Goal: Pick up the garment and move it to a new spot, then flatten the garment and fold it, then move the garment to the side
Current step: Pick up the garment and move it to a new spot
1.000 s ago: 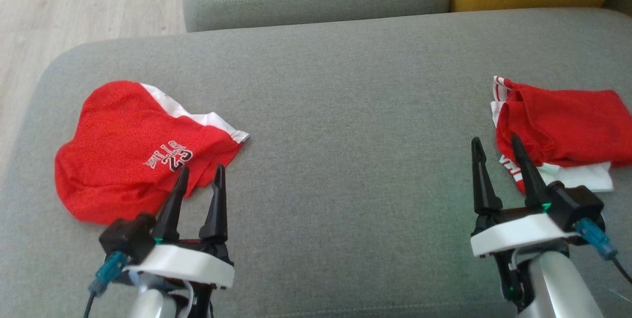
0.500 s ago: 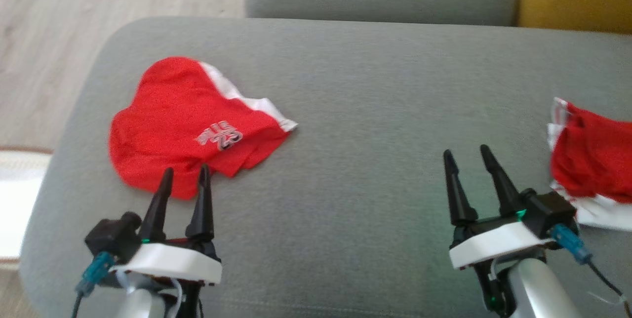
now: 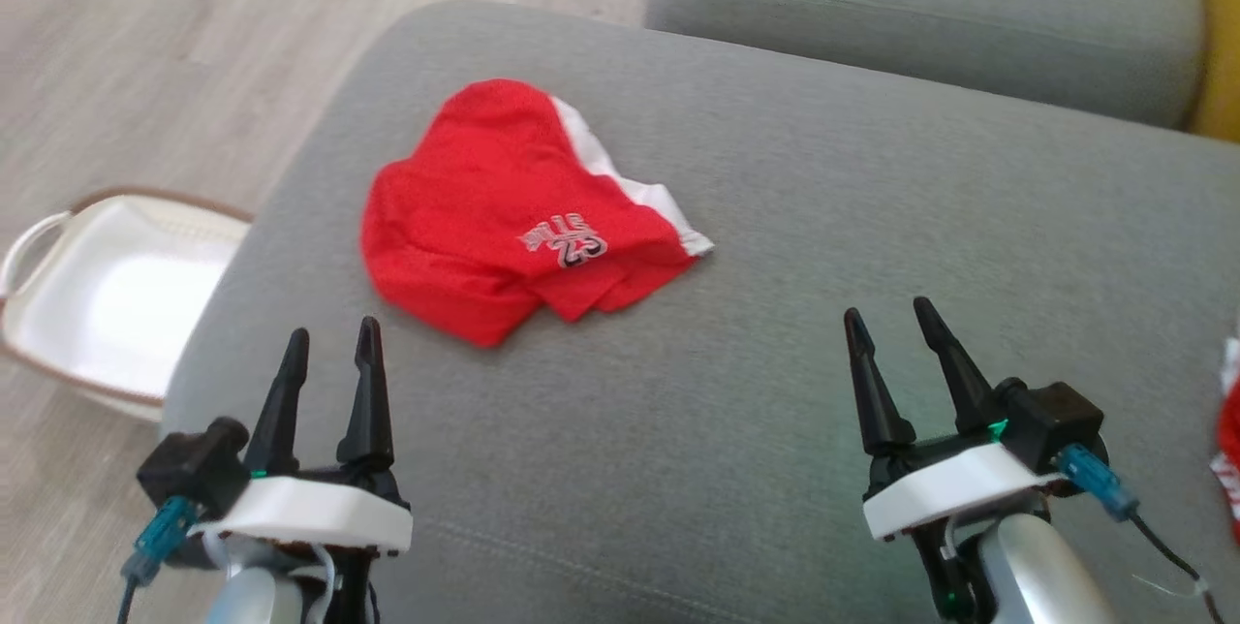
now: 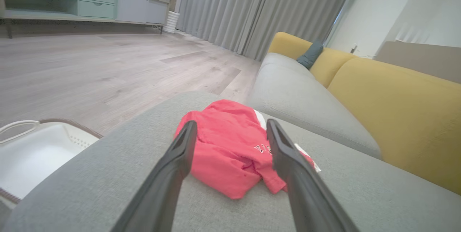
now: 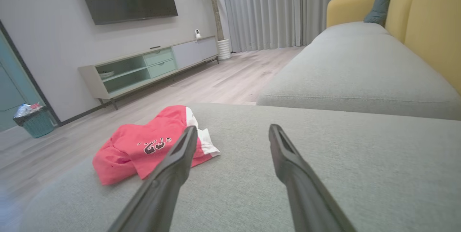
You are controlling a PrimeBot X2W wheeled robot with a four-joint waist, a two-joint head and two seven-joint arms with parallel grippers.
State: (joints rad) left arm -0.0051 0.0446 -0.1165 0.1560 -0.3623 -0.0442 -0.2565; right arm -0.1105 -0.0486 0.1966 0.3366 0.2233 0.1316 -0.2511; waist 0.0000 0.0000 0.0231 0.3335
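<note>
While your left gripper point(image 3: 333, 327) hovers spread near the crumpled red garment point(image 3: 504, 207), your right gripper point(image 3: 886, 308) spread, empty, over grey cushion point(image 3: 775, 217).

Garment point(image 3: 504, 217): red, white side band, dark lettering outlined white. Seat cushion point(image 3: 775, 362): plain grey weave. Backrest point(image 4: 396, 109): mustard yellow. Basket point(image 3: 126, 285): white, brown rim. Floor point(image 3: 145, 72): pale wood grain.

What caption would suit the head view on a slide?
Open left tool and open right tool poised over a grey sofa, facing a crumpled red garment, a white basket alongside.
</note>
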